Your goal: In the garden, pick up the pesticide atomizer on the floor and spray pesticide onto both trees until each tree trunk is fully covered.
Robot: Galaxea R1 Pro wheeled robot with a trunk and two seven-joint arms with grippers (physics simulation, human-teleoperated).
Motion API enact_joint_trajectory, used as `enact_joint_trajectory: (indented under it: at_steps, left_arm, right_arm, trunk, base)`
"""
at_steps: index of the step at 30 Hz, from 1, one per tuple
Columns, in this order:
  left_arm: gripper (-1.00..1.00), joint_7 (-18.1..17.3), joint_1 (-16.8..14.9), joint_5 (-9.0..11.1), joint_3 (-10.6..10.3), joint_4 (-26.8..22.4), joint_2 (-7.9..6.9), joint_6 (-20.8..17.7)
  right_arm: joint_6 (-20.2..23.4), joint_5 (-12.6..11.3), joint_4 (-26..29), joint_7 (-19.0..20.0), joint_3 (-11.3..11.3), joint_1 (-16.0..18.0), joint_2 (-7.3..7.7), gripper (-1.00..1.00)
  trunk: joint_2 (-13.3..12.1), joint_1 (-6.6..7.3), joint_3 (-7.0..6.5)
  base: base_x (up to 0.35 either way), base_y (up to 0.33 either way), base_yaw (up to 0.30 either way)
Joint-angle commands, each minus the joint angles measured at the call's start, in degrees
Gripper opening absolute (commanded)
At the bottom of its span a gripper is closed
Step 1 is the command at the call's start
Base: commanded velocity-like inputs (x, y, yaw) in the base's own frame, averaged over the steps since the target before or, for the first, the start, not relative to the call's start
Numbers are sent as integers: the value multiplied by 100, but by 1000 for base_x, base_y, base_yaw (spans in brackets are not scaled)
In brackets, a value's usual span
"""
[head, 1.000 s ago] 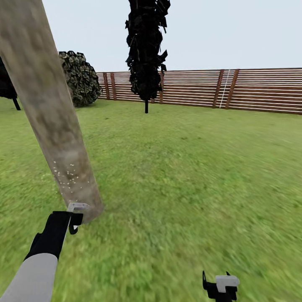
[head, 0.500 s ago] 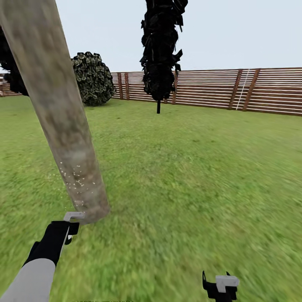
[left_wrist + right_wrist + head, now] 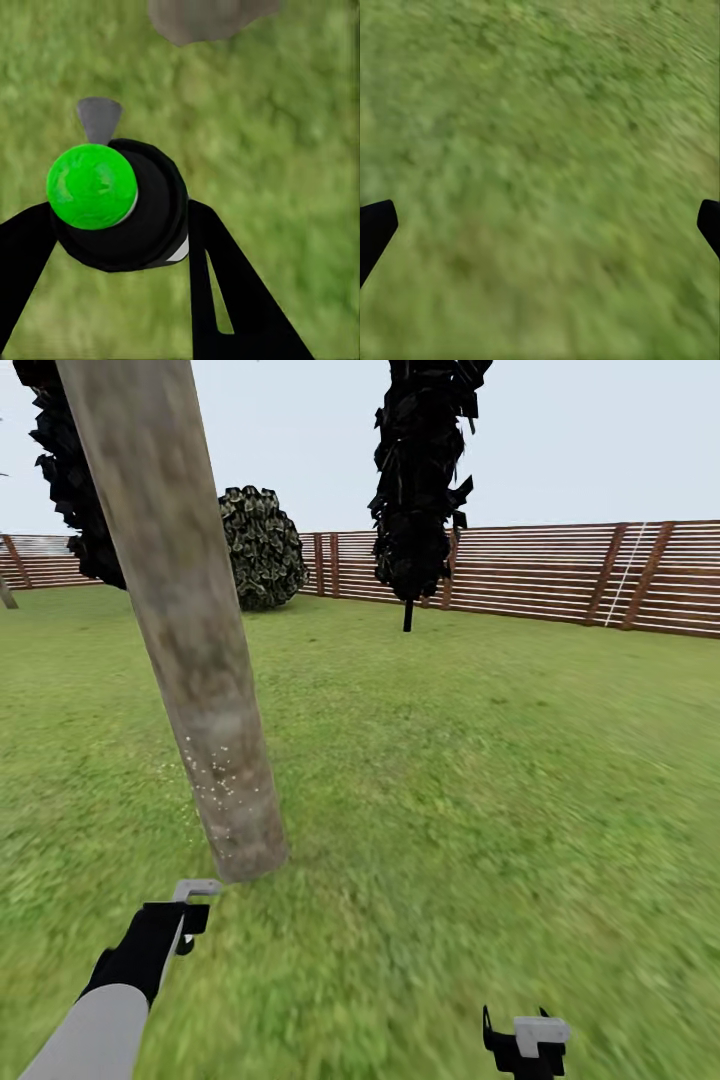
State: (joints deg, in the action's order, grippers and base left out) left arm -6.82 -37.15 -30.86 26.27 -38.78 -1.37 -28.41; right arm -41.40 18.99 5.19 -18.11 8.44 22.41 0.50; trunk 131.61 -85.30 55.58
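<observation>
A thick, leaning grey-brown tree trunk (image 3: 185, 620) rises from the grass at the left of the head view. Fine white pesticide specks (image 3: 222, 768) dot its lower part. My left gripper (image 3: 190, 912) hovers low over the grass just short of the trunk's base. In the left wrist view it (image 3: 120, 225) is shut on the pesticide atomizer (image 3: 139, 214), a black bottle with a bright green spot (image 3: 91, 186), and the trunk's foot (image 3: 206, 19) lies beyond it. My right gripper (image 3: 526, 1040) hangs open over bare grass, its dark fingertips (image 3: 375, 229) wide apart.
Blurry green lawn (image 3: 480, 760) stretches to a brown slat fence (image 3: 560, 575). A tall tree with dark jagged foliage (image 3: 420, 480) and a round bush (image 3: 262, 550) stand near the fence. More dark foliage (image 3: 75, 490) shows behind the trunk, and a pale trunk sliver (image 3: 6, 595) at the far left.
The whole picture has slid to the right, so the camera has turned left. My left gripper now sits a little lower and farther from the trunk's base. The right gripper keeps its place.
</observation>
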Motion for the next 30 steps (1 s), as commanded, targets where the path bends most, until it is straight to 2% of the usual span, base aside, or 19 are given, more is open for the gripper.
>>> enact_joint_trajectory:
  at_steps: [1, 4, 7, 26, 30]
  left_arm:
    - [-100, 3, 23, -8, 44, 31, -20, 118]
    - [-100, -3, 138, 4, 458, 45, -43, 211]
    - [-100, -18, 158, -2, 701, 47, -22, 245]
    - [-100, -21, 173, 1, 730, 160, 14, 259]
    - [-100, -15, 173, 1, 748, 185, 14, 635]
  right_arm:
    - [0, 5, -3, 0, 0, 0, 1, 100]
    - [0, 5, -1, 0, 0, 0, 1, 100]
    - [0, 3, -1, 0, 0, 0, 2, 100]
    - [-9, 9, 0, 0, -9, 0, -6, 100]
    - [-9, 9, 0, 0, -9, 0, -6, 100]
  trunk:
    - [0, 0, 0]
    - [0, 0, 0]
    - [0, 0, 0]
    - [0, 0, 0]
    - [0, 0, 0]
  base:
    - [0, 0, 5]
    - [47, -9, 1]
    - [192, -104, 0]
    - [243, -165, 1]
    - [239, -182, 215]
